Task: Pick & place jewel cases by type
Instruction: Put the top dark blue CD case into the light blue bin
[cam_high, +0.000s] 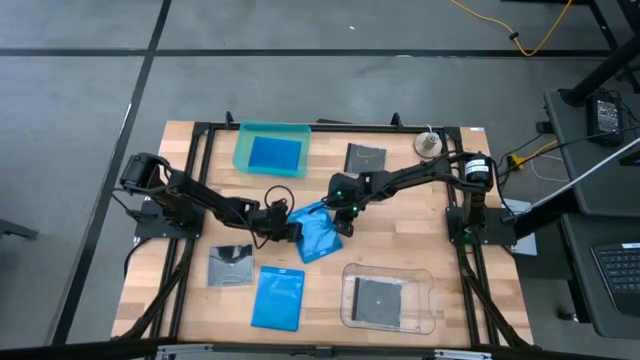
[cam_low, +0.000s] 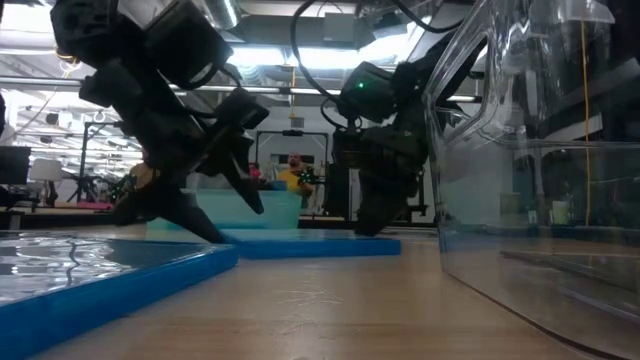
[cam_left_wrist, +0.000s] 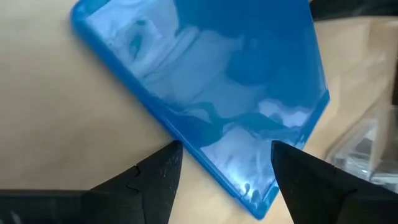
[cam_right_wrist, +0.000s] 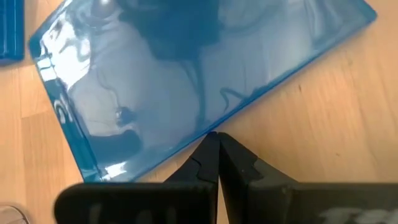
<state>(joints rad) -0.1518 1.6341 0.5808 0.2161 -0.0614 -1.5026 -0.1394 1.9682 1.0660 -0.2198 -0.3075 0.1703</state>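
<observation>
Two hands meet over one blue case (cam_high: 320, 236) lying tilted at the middle of the bench (cam_high: 470, 280). The left hand (cam_left_wrist: 221, 167) stands spread wide, a finger (cam_left_wrist: 155, 177) at either side of the case's near edge, gripping nothing that can be seen; in the high view it sits at the case's left side (cam_high: 290, 228). The right hand (cam_right_wrist: 217, 152) is pressed shut, its tips together and empty, right at the edge of the same case, and in the high view it hangs over the case's upper right corner (cam_high: 345, 218) (whether the tips touch the plastic I cannot tell). Outward from there, a second blue case (cam_high: 279, 297) lies flat near the front of the bench, with a grey case (cam_high: 231, 265) just beside it to the left. A third blue case (cam_high: 274, 153) rests inside the teal tray (cam_high: 243, 140) at the back, and another grey case (cam_high: 365, 158) lies on the wood to that tray's right. The last grey case (cam_high: 380, 300) sits in the clear tray (cam_high: 430, 300) at front right. Beyond the bench, the low view shows a person (cam_low: 293, 172) far off.
</observation>
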